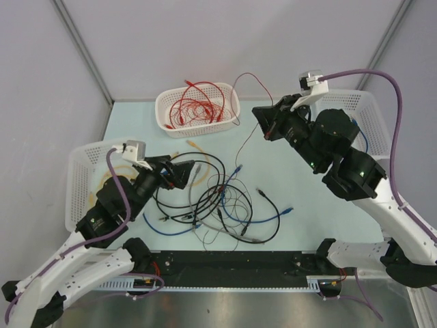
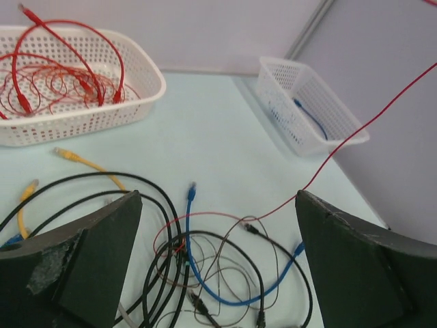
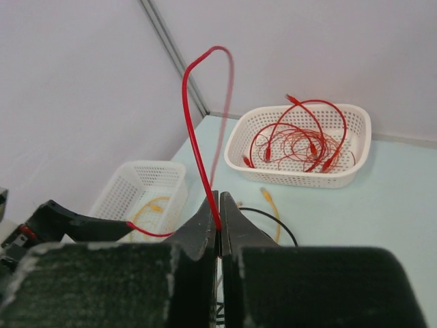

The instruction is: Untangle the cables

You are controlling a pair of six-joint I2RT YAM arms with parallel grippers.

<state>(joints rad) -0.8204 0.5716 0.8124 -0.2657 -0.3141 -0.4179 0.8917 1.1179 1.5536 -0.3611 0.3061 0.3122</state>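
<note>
The tangle of cables (image 1: 217,203) lies mid-table: black, blue, grey and thin dark wires, with a yellow one (image 1: 196,145) beside it. A thin red cable (image 1: 246,140) rises from the tangle to my right gripper (image 1: 260,121), which is shut on it above the table. The cable's free end arches over the gripper (image 3: 194,130). The jaws (image 3: 220,217) pinch it. My left gripper (image 1: 194,174) is open and empty, over the tangle's left side. In the left wrist view the tangle (image 2: 205,266) lies between the fingers (image 2: 89,266), and the red cable (image 2: 341,147) runs up to the right.
A white basket (image 1: 162,117) at the back holds several red cables. A basket (image 1: 76,179) at the left holds yellow cables. A basket (image 1: 374,109) at the right, under my right arm, holds a blue cable (image 2: 311,117).
</note>
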